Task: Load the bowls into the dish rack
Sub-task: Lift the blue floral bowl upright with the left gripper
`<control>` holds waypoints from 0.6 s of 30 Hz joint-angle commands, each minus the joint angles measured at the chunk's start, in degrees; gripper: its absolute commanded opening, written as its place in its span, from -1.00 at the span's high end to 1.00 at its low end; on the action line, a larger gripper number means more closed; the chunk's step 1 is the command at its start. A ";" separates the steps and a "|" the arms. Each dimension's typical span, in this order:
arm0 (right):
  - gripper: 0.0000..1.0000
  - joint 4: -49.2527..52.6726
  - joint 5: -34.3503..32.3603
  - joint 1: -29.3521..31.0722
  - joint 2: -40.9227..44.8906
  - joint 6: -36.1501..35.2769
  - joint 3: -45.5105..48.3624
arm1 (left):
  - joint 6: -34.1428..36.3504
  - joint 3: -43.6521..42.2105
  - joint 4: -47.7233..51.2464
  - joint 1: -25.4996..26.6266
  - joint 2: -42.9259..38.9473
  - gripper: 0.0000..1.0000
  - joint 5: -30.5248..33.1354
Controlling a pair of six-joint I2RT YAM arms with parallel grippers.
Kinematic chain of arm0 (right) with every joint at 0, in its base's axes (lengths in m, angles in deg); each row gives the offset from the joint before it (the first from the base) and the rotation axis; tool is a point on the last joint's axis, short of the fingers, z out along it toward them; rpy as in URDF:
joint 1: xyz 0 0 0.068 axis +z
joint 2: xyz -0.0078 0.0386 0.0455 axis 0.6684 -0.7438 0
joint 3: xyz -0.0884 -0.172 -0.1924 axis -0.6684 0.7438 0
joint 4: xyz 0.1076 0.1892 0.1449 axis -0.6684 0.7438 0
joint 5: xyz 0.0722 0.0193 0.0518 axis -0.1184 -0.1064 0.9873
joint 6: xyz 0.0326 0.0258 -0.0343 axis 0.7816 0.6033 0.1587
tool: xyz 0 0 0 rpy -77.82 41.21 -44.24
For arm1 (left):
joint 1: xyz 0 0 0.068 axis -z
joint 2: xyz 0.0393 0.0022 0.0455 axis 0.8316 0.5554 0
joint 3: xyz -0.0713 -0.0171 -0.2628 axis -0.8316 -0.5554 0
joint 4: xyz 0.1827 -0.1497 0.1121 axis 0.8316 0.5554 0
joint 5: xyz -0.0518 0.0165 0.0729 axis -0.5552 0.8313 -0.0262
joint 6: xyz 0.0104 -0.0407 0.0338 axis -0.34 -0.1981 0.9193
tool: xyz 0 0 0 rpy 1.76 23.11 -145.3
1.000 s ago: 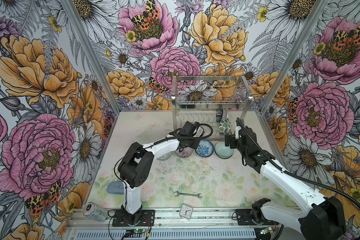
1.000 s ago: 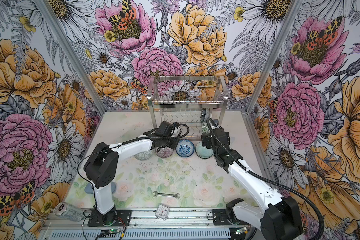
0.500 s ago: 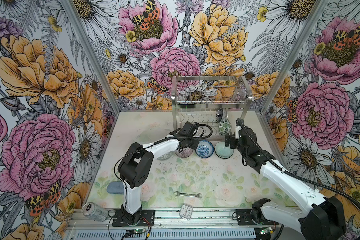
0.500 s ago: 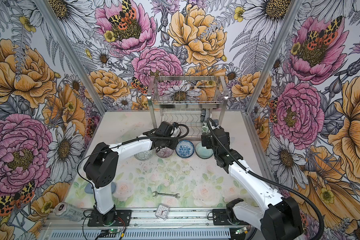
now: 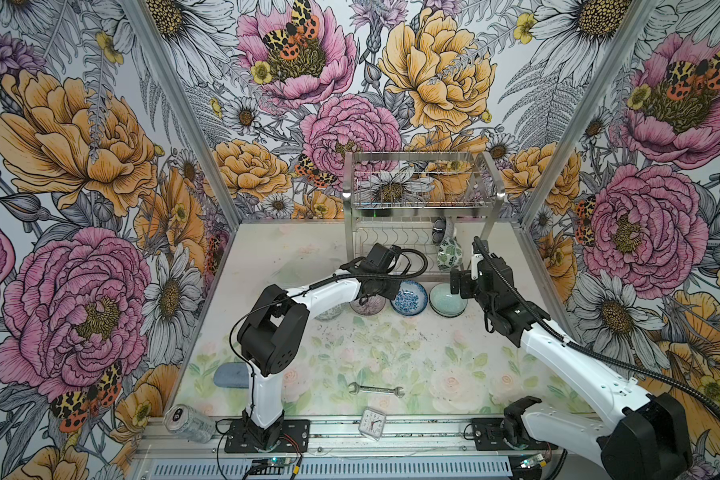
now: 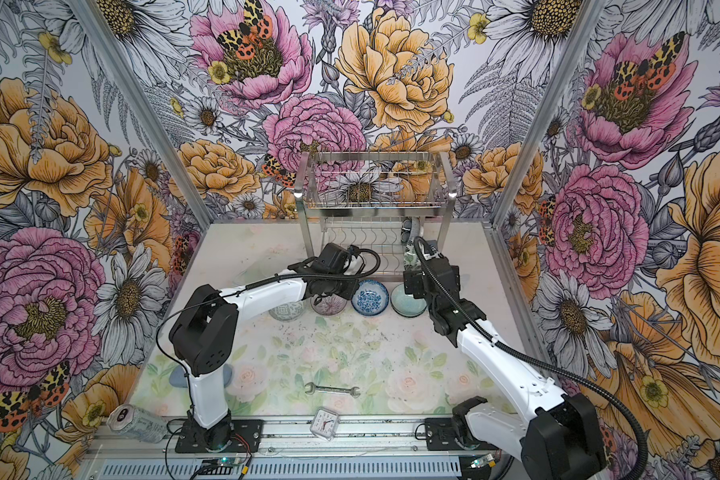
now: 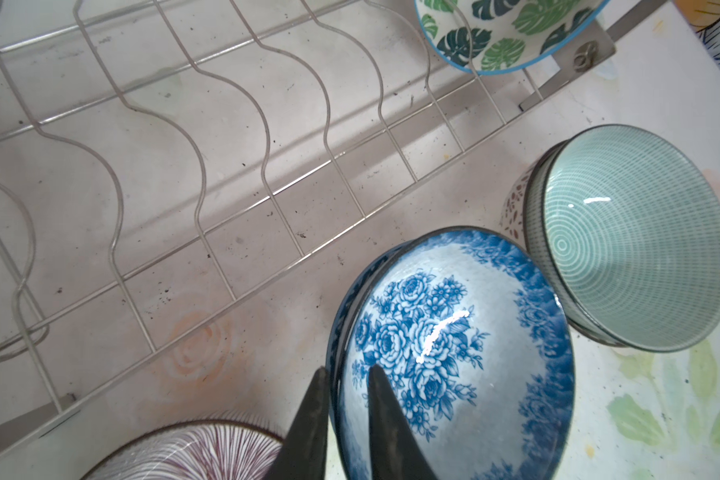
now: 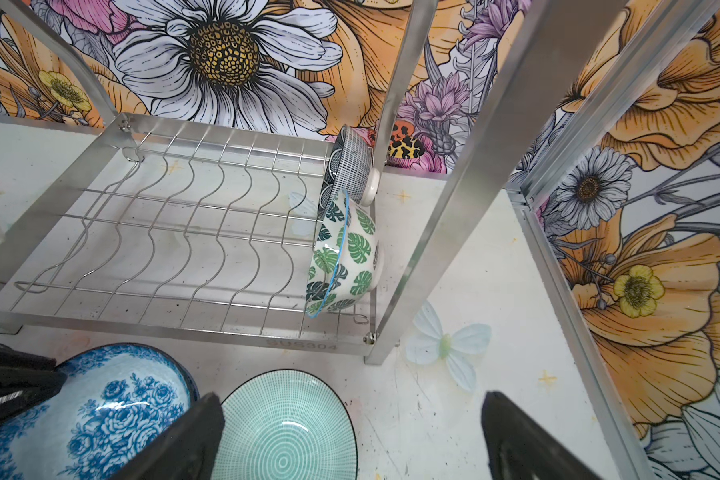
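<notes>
Since L jaws pinch only the thin glazed rim of the blue floral bowl [image 7: 454, 361], one tip inside, one outside, it could slip or swing on lifting: slick ceramic, deep round wall. Dish rack [image 8: 300, 344] w/ wavy steel wires lies just beyond them. R jaws gape wide, empty, above the ribbed celadon bowl [image 8: 285, 436].

I'm driving a lab-style robot test cell: printed flower wall panels [image 5: 80, 145] set in aluminium posts [image 5: 184, 112] box in a floral tabletop [image 5: 391, 353], and the left arm [image 5: 262, 390] and right arm [image 5: 558, 357] are bolted to a rail [image 5: 412, 434] along its front edge
</notes>
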 commanded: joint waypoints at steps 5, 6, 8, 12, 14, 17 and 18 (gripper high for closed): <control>-0.97 -0.67 0.13 -0.49 1.42 0.82 0.76 | -0.56 1.60 1.53 0.32 1.74 0.61 -1.55; -0.97 -0.69 0.17 -0.52 1.41 0.83 0.78 | -0.55 1.69 1.71 0.31 1.87 0.61 -1.62; -0.96 -0.62 0.13 -0.57 1.51 0.81 0.78 | -0.62 1.78 1.71 0.31 2.11 0.62 -1.88; -0.96 -0.62 0.17 -0.54 1.58 0.91 0.97 | -0.63 1.95 1.91 0.30 2.12 0.70 -1.75; -0.96 -0.61 0.16 -0.58 1.71 0.92 0.96 | -0.57 2.15 2.15 0.31 2.11 0.77 -1.77; -0.96 -0.68 0.04 -0.69 1.92 0.91 1.04 | -0.14 2.54 2.84 0.31 1.83 0.90 -1.07; -0.96 -0.63 -0.01 -0.69 1.93 0.87 1.04 | -0.02 2.70 3.06 0.29 1.76 0.95 -0.77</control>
